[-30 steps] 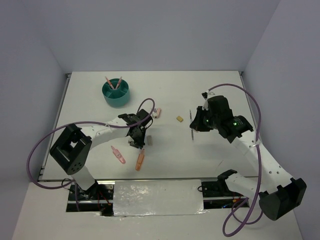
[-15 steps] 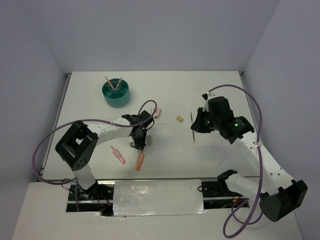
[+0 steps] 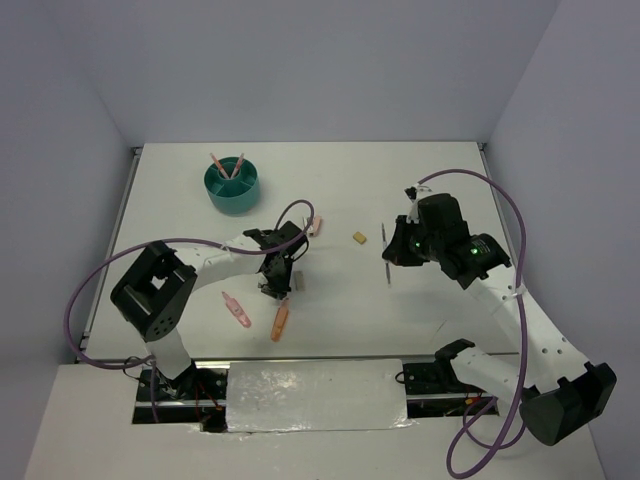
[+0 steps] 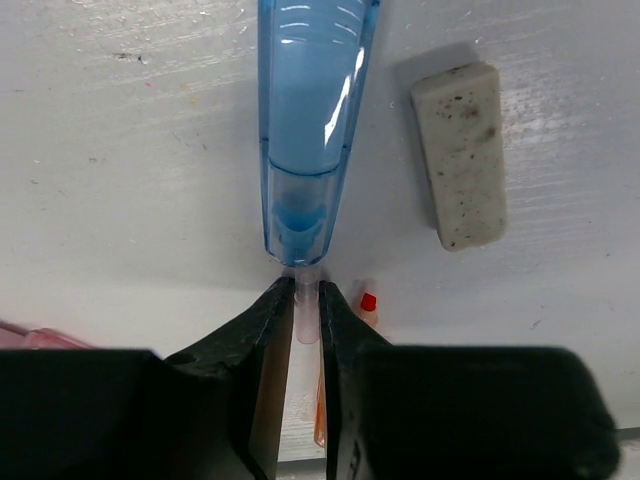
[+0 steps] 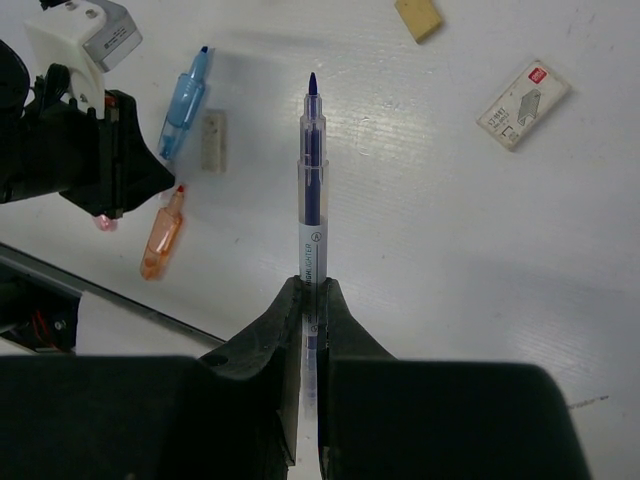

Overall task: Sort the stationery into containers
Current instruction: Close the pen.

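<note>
My left gripper [image 4: 306, 295] is low over the table, shut on the thin end of a blue marker [image 4: 310, 130] that lies flat and points away from it. A grey eraser [image 4: 459, 155] lies just right of the marker. My right gripper [image 5: 310, 290] is shut on a dark blue pen [image 5: 312, 180], held above the table right of centre with the pen [image 3: 386, 272] sticking out ahead. The teal organiser [image 3: 231, 186] stands far left at the back with two pink markers [image 3: 225, 165] upright in it.
An orange marker [image 3: 280, 320] and a pink marker [image 3: 236, 310] lie near the front edge beside my left gripper [image 3: 272, 285]. A tan eraser [image 3: 359, 238], a small pink item [image 3: 315, 224] and a white staple box [image 5: 524, 103] lie mid-table.
My left arm has shifted slightly while its jaws stay at the blue marker's end. The right gripper and its pen have barely moved.
</note>
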